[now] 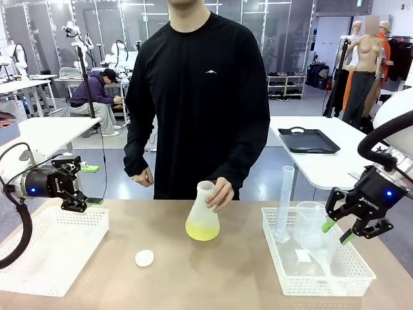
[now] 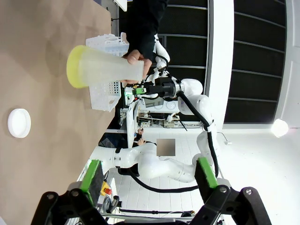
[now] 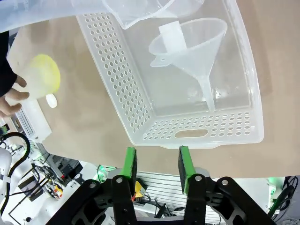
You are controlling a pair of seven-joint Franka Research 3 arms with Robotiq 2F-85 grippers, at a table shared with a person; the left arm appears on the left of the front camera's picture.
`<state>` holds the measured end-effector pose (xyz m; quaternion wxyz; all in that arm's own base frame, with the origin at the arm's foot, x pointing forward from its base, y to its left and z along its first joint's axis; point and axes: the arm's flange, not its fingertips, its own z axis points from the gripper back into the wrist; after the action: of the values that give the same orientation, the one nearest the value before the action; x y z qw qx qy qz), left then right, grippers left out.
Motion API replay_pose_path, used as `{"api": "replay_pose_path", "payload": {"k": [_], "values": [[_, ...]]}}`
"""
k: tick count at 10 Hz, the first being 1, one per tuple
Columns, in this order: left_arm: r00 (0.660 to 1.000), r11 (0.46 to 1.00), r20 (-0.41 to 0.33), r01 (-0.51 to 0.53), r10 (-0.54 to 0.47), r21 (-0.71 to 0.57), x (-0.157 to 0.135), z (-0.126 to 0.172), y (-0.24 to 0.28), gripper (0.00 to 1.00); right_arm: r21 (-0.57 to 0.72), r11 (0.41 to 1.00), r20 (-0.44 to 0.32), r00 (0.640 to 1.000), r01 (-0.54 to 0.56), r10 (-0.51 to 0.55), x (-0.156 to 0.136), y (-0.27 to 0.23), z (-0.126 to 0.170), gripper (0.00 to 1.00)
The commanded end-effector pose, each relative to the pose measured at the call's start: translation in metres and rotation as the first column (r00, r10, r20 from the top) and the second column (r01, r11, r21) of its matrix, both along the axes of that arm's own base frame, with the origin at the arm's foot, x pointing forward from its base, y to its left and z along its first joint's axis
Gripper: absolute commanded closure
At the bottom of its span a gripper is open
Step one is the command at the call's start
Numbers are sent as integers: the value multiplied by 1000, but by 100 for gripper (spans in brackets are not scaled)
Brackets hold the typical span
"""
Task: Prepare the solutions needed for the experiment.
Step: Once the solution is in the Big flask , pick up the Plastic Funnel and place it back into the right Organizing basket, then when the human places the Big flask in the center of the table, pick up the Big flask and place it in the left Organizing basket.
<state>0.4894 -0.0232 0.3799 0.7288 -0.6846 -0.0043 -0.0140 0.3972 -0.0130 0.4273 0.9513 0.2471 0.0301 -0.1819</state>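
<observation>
The solutions form a shallow yellow-green layer in the flask at the table's middle, with a person's hand on its neck, so preparation looks part done. The right gripper hovers over the right basket, jaws partly apart and empty. The next move probably calls for a narrow descent between the basket walls to the funnel. The left gripper gapes wide and empty by the left basket, with the flask and a white disc between the two baskets.

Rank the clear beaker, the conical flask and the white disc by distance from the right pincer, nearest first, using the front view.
1. The clear beaker, in the right basket, just beside the right pincer.
2. The conical flask, at the middle, in the person's hand.
3. The white disc, farther left, past the flask.
</observation>
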Motion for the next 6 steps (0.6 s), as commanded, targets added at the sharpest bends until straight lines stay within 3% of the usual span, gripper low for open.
{"api": "replay_pose_path", "payload": {"k": [1,6], "values": [[1000,1000,1,-2,2,-4,0,2,0,0,0,1000,6,1000,-1,1,-3,0,1,53],[1000,1000,1,-2,2,-4,0,2,0,0,0,1000,6,1000,-1,1,-3,0,1,53]]}}
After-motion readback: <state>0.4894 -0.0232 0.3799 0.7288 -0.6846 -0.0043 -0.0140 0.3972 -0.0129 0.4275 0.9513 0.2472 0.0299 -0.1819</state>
